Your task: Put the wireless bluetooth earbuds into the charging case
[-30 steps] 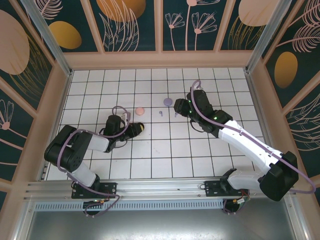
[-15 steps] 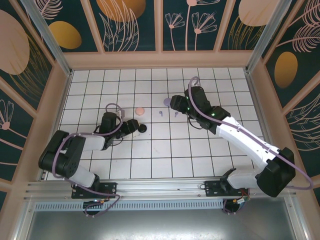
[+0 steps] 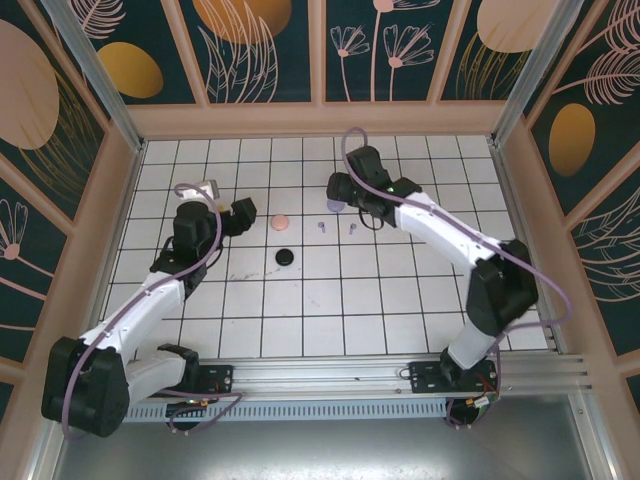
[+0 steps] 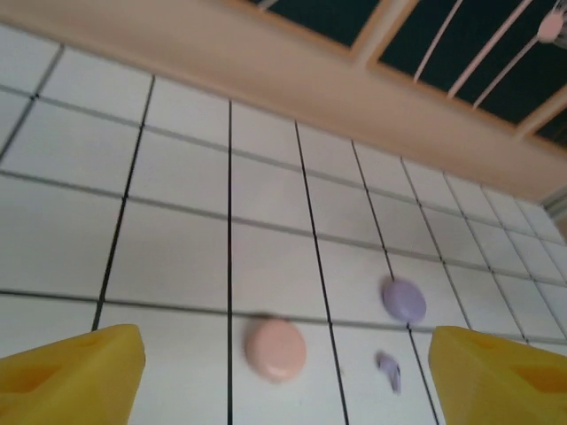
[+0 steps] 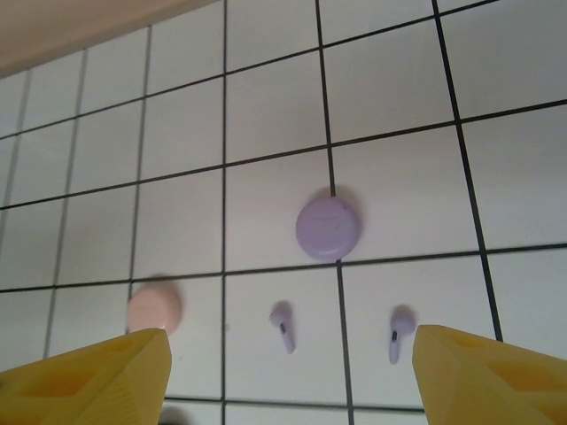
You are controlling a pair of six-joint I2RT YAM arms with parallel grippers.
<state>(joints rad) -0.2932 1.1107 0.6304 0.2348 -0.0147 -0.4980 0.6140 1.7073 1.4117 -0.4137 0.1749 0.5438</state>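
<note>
Just beside the round lilac disc (image 5: 328, 227), two tiny lilac stemmed earbuds (image 5: 282, 328) are lying; you are hovering the right gripper (image 5: 291, 354) above, fingers (image 5: 89, 376) spread, so centre on the disc.

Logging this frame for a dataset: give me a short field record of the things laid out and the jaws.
lilac buds: two, loose, apart
lilac disc: just beyond the buds
pink disc: left of the buds
black disc: on the near side of the pink disc
left gripper: jaws open, empty
right gripper: jaws open, empty, by lilac disc
</note>
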